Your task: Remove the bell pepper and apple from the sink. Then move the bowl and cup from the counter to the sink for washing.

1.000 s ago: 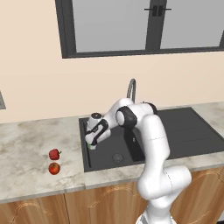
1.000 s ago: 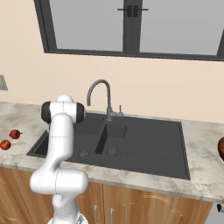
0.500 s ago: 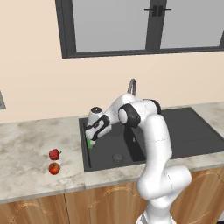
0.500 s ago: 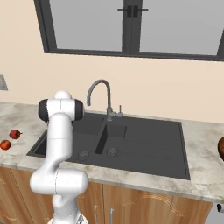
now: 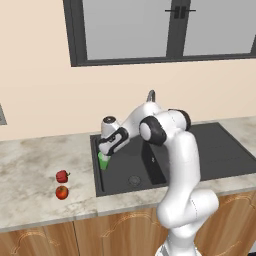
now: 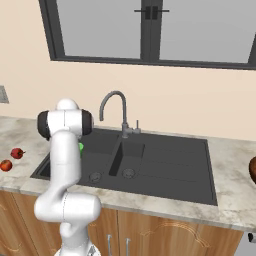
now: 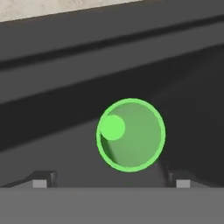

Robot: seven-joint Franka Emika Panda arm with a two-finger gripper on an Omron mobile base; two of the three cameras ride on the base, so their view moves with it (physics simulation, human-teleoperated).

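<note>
The green cup point(image 5: 103, 161) stands upright in the left basin of the dark sink point(image 5: 225, 150), close to its left wall. My gripper point(image 5: 108, 146) hangs just above the cup, open and holding nothing. In the hand view I look straight down into the cup point(image 7: 130, 134), with the gripper point(image 7: 113, 179) spread wider than its rim. The bell pepper point(image 5: 62, 176) and the apple point(image 5: 61, 192) lie on the counter point(image 5: 30, 165) left of the sink. In the right base view a sliver of the cup point(image 6: 80, 147) shows behind the arm, and the brown bowl point(image 6: 252, 170) sits at the right edge.
The curved grey faucet point(image 6: 112, 107) rises behind the divider between the two basins. The bell pepper point(image 6: 17, 153) and apple point(image 6: 6, 165) lie near the counter's left end. A window spans the wall behind the sink point(image 6: 170, 160).
The jaws have spread apart off the cup, and the hand has risen a little above it. The cup stays standing in the basin.
</note>
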